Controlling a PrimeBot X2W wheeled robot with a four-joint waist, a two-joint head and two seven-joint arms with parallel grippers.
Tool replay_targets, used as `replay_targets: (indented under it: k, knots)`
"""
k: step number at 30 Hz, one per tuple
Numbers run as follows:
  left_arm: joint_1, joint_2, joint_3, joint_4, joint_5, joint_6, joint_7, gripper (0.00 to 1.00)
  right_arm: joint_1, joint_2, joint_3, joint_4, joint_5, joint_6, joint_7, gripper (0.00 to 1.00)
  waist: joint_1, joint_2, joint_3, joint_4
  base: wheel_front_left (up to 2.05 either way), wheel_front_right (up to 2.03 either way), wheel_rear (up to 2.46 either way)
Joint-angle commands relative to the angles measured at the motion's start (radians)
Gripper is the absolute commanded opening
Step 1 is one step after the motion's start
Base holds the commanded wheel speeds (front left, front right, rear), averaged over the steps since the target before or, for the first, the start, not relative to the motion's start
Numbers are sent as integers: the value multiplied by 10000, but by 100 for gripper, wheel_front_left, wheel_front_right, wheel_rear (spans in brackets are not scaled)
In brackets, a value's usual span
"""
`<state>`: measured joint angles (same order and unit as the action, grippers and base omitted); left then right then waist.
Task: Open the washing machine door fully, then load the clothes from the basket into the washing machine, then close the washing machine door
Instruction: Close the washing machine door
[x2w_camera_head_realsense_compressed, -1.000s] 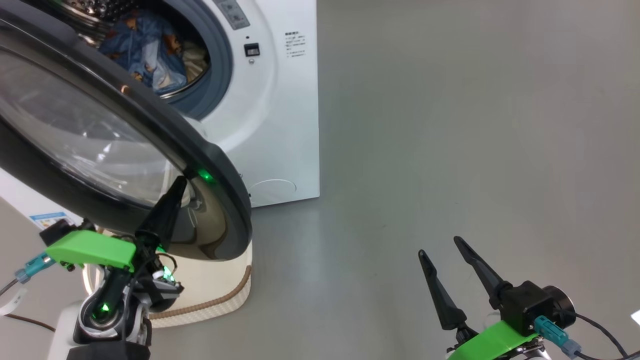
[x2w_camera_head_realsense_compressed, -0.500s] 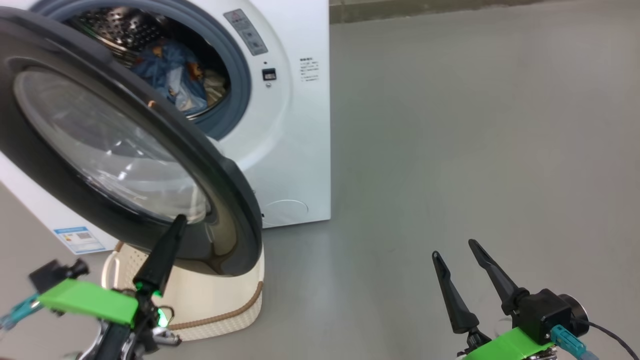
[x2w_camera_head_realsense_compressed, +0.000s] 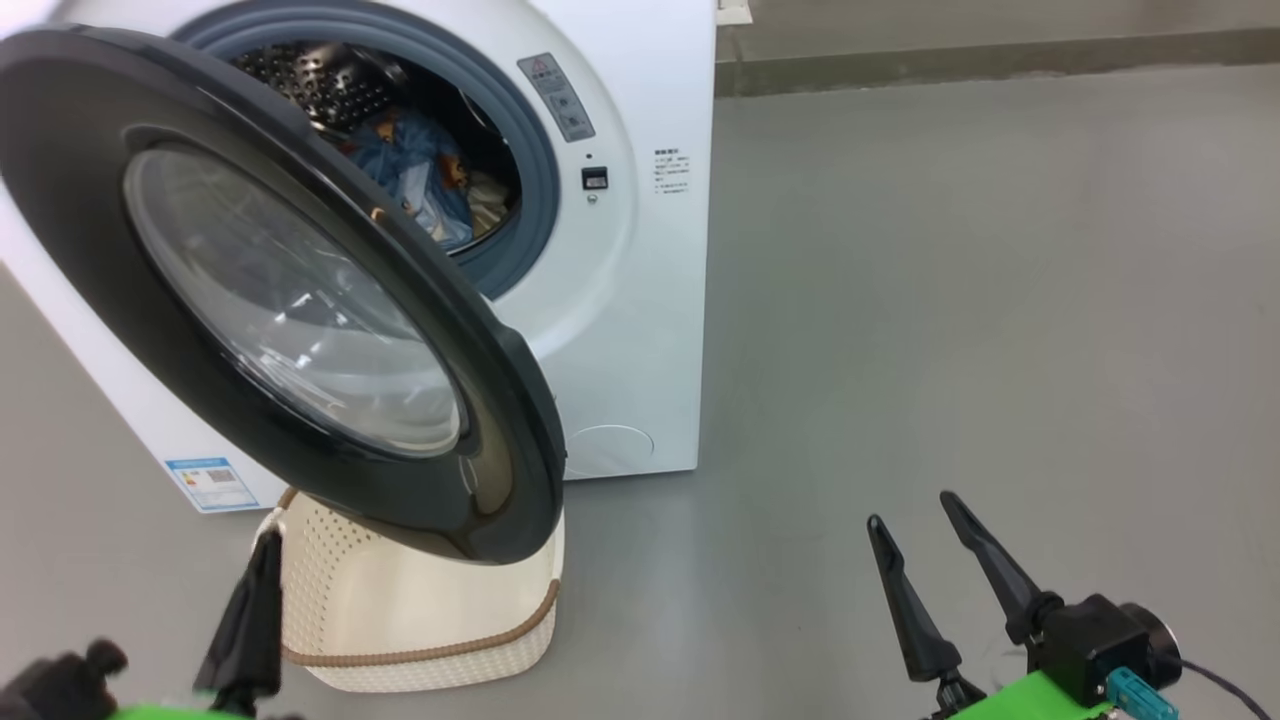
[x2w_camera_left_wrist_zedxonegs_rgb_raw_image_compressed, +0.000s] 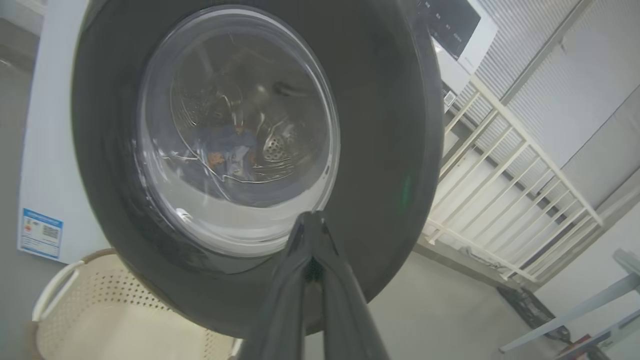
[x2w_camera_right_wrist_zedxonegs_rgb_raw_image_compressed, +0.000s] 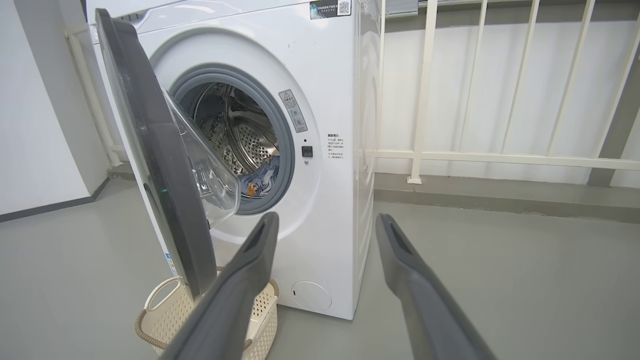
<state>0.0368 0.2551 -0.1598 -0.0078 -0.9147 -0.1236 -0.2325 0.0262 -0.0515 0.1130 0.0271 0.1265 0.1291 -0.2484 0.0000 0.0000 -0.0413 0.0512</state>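
Note:
The white washing machine (x2w_camera_head_realsense_compressed: 640, 300) stands at the upper left with its door (x2w_camera_head_realsense_compressed: 90, 200) swung partway out, black rim and glass bowl facing me. Blue and cream clothes (x2w_camera_head_realsense_compressed: 425, 185) lie in the steel drum and show in the right wrist view as clothes (x2w_camera_right_wrist_zedxonegs_rgb_raw_image_compressed: 260, 177). The cream basket (x2w_camera_head_realsense_compressed: 430, 610) sits on the floor under the door's lower edge; its inside is partly in view and looks empty. My left gripper (x2w_camera_head_realsense_compressed: 267, 542) is shut with nothing in it, low and just left of the basket, below the door rim. In its own view the left gripper (x2w_camera_left_wrist_zedxonegs_rgb_raw_image_compressed: 312, 216) points at the door (x2w_camera_left_wrist_zedxonegs_rgb_raw_image_compressed: 390, 150). My right gripper (x2w_camera_head_realsense_compressed: 911, 510) stands open over bare floor.
Grey floor (x2w_camera_head_realsense_compressed: 950, 280) stretches to the right of the machine. A white railing (x2w_camera_right_wrist_zedxonegs_rgb_raw_image_compressed: 500, 160) runs along the wall behind it. A blue label (x2w_camera_head_realsense_compressed: 212, 483) sits low on the machine's left side. The door overhangs the basket (x2w_camera_right_wrist_zedxonegs_rgb_raw_image_compressed: 165, 310).
The head camera has risen and pulled back, so the whole picture has shifted. My left gripper's tip, earlier at the door's lower rim, now sits lower and off it. The right gripper stays open.

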Motion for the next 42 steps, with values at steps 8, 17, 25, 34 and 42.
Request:
replay_targets:
  k: [8,17,25,34,42]
  knots:
    - [-29,-614,1326,-240,4535,-70,-288,0,-60,12,191,-281,131,16,-104,100,0,0,-58,191,0,0,0]
    - [575,-982,590,-288,5563,-70,-291,100,-74,12,217,-202,140,16,-112,100,0,0,-92,269,0,0,0]
    - [518,-752,254,-71,5255,-70,-292,100,-106,13,257,-158,173,16,-118,100,0,0,-107,252,0,0,0]
    - [481,-777,235,95,5249,-70,-292,100,-95,13,252,-114,197,16,-124,100,0,0,-132,258,0,0,0]
    - [488,-748,181,132,5328,-71,-292,100,-69,13,306,-69,219,16,-127,100,0,0,-149,303,0,0,0]
